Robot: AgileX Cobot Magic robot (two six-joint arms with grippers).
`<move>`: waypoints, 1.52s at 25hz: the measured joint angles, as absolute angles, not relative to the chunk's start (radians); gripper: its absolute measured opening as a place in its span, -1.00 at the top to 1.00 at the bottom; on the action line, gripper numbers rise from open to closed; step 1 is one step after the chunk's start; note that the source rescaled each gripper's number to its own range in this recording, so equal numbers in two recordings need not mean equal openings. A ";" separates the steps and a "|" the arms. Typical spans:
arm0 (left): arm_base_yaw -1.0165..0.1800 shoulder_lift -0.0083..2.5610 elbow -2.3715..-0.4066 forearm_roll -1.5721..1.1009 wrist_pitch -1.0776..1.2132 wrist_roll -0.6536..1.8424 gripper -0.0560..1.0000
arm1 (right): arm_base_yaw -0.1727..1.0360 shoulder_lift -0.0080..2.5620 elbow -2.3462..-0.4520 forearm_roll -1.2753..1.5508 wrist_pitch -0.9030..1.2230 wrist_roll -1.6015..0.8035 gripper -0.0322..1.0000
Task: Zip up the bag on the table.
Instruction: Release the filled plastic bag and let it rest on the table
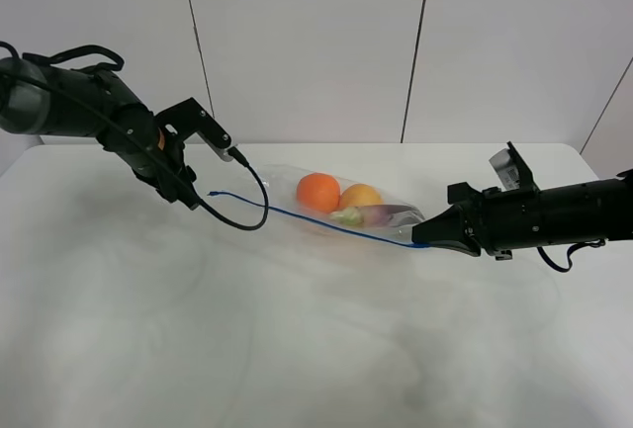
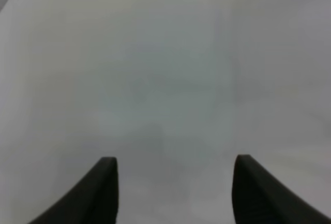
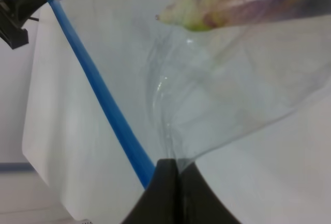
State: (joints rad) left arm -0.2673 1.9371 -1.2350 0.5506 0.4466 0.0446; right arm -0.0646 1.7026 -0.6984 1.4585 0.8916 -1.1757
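right tool (image 3: 168,168) clamped on bag (image 1: 287,186) zip strip (image 1: 326,225) end; left tool (image 2: 173,164) apart, empty, near strip's other end.

Nothing legible in any view: no text, label, brand, number or sign shows on the bag (image 1: 336,206) or the table (image 1: 297,349).
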 joint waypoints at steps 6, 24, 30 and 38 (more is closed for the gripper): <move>-0.224 1.937 -1.235 0.551 0.463 -0.062 -0.61 | -0.065 1.703 -0.698 1.451 0.888 -1.176 0.94; -0.172 1.895 -1.235 0.524 0.630 -0.295 -0.61 | -0.065 1.703 -0.698 1.410 0.858 -1.176 0.94; -0.172 1.815 -1.235 0.505 0.691 -0.291 -0.61 | -0.065 1.703 -0.698 1.402 0.836 -1.176 0.94; -0.062 1.781 -1.235 0.101 0.730 0.000 -0.61 | -0.065 1.703 -0.698 1.387 0.833 -1.176 0.94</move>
